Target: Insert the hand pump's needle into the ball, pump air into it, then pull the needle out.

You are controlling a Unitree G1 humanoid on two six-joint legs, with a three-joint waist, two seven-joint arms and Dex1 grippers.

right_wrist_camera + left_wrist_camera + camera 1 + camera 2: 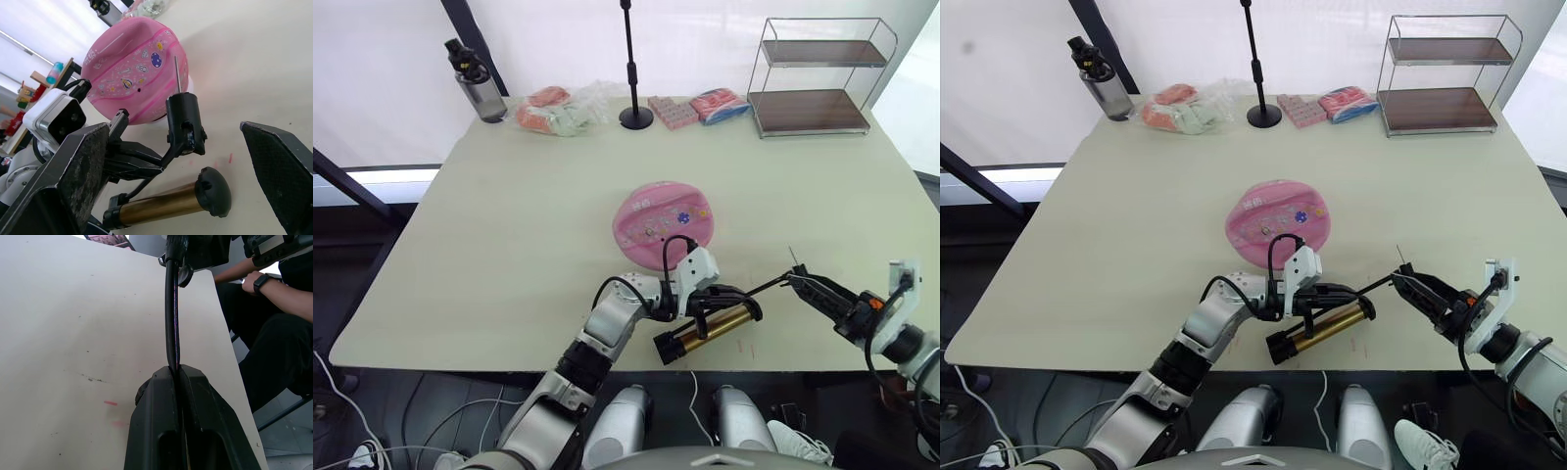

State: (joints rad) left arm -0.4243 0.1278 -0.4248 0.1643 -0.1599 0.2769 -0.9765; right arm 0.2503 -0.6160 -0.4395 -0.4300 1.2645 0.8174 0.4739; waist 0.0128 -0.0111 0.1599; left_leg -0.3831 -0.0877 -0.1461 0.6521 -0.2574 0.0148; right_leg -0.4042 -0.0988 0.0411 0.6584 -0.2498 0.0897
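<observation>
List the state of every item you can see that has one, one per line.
ball: flattish, lying on the table, needle not in it
hand pump: lying on its side
hose: pinched between the left gripper's fingers
needle: bare, pointing up, clear of the ball
left gripper: shut on the hose
right gripper: open, fingers either side of the needle's fitting
bottle: upright, capped

pink ball (pixel 1279 222) mid-table, hand pump (pixel 1322 328) nearer
</observation>
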